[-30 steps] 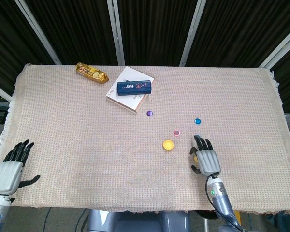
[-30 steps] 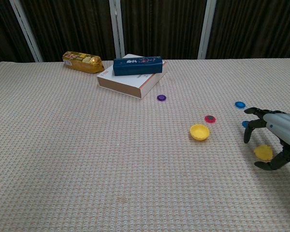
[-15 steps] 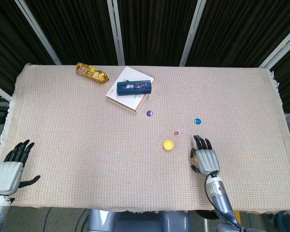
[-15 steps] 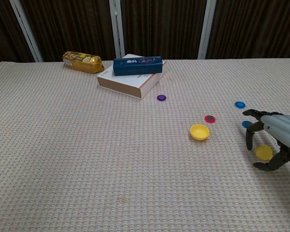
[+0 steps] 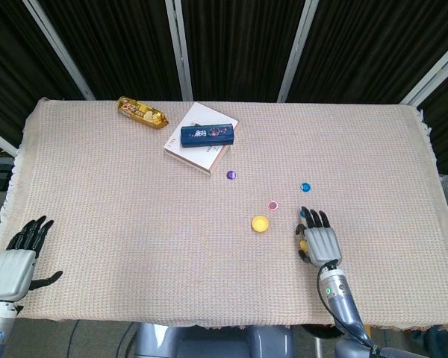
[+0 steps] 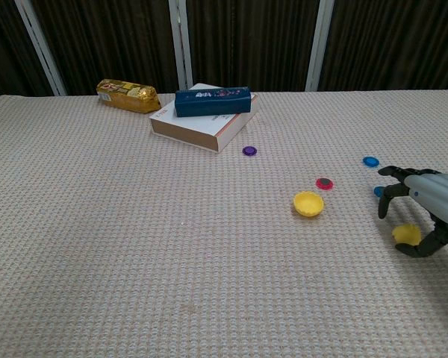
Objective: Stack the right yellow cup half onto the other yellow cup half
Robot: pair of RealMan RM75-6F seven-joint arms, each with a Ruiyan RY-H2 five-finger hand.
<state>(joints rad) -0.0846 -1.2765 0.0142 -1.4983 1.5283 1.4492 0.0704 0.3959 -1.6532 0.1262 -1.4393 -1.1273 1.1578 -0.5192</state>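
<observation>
tabletop [image 6: 97, 246] fills the frame; left robot hand [image 5: 15, 261] rests at the lower left, fingers spread, holding nothing; right robot hand [image 6: 425, 212] at the right edge curls over the right yellow cup half [image 6: 406, 235], thumb touching it; other yellow cup half [image 6: 308, 203] sits centre-right.

Two matching hands – silver-grey shells, black fingers.
Left hand [image 5: 13, 262] and right hand [image 5: 319, 240] both have a pale metallic back plate, dark segmented fingers and a black thumb; right forearm is a grey tube with a small green dot – probably an indicator light.
</observation>
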